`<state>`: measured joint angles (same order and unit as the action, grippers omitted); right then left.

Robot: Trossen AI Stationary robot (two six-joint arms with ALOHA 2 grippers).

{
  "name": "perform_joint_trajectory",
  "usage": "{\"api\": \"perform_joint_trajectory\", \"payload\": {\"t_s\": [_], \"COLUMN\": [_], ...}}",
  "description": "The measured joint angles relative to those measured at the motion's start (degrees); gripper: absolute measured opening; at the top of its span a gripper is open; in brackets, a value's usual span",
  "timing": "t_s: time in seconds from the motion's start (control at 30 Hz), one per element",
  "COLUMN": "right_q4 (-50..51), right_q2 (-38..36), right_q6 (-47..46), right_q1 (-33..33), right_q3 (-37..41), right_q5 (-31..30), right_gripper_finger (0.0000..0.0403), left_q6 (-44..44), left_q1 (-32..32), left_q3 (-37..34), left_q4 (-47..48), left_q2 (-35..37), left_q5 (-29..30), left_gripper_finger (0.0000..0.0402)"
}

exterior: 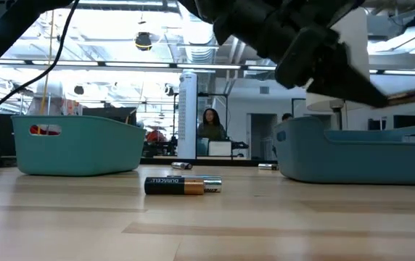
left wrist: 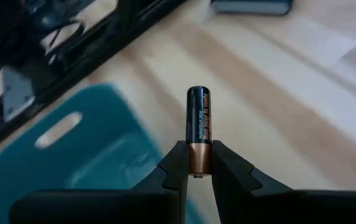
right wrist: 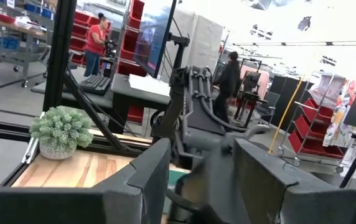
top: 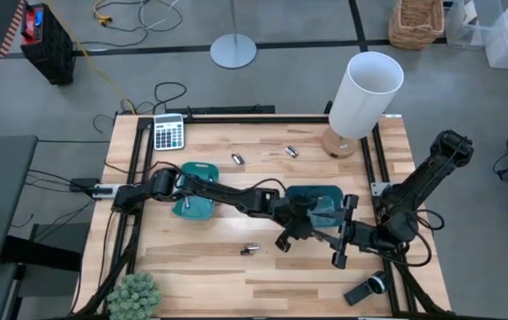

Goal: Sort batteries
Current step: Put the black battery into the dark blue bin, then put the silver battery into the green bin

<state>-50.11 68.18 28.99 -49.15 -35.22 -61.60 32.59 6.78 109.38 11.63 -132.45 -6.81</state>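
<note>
High view: the left arm reaches across the worktop to the right teal tray, its left end effector at that tray's near edge; the right end effector sits just beside the same tray, fingers well apart and empty; the left teal tray lies under the left arm; loose batteries lie on the wood, two side by side near the front, two toward the back; a calculator, a white cylinder, a small plant and a black handheld device stand at the edges

Low view: only here one front battery's black-and-copper casing reads, lying on its side between the two trays; tray contents are hidden behind the walls

Left wrist view: only here the grip shows, fingers clamped on the copper end of a black-and-copper battery, held above the wood beside a teal tray; the visible tray floor looks bare

Right wrist view: open fingers, the left arm between them, people in the room behind
</note>
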Motion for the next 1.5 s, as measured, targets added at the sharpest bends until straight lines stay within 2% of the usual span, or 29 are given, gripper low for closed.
{"api": "perform_joint_trajectory", "payload": {"t_s": [0.3,0.43,0.7,0.8,0.9,1.03,1.3,1.5], "right_q4": [0.17,0.27,0.34,0.40,0.79,1.06,1.57,3.74], "right_q2": [0.00,0.00,0.02,0.02,0.02,0.04,0.04,0.04], "right_q6": [0.00,-0.02,-0.02,-0.15,-0.50,-0.97,-1.48,-4.03], "right_q1": [0.02,0.02,0.04,0.02,-0.02,-0.80,-1.88,-1.35], "right_q3": [0.00,0.00,0.00,0.00,0.00,0.00,0.00,0.00], "right_q5": [0.01,0.02,0.02,0.02,0.04,0.02,-0.05,-0.47], "right_gripper_finger": [0.0191,0.0191,0.0191,0.0191,0.0191,0.0191,0.0191,0.0191], "left_q6": [-3.40,-6.09,-7.34,-7.80,-9.25,-10.31,-11.44,-18.20], "left_q1": [-2.94,-4.11,-4.37,-4.58,-5.20,-6.38,-6.60,-7.35], "left_q3": [0.02,0.02,0.03,0.07,-0.05,-0.74,-11.22,-31.41], "left_q4": [2.64,3.44,5.83,10.04,15.37,18.68,16.15,7.11], "left_q2": [1.12,1.05,1.76,2.42,3.38,6.82,19.84,36.57], "left_q5": [9.84,10.16,10.30,10.52,11.17,11.19,11.82,16.77], "left_gripper_finger": [0.0043,0.0057,0.0117,0.0135,0.0140,0.0125,0.0080,0.0048]}}
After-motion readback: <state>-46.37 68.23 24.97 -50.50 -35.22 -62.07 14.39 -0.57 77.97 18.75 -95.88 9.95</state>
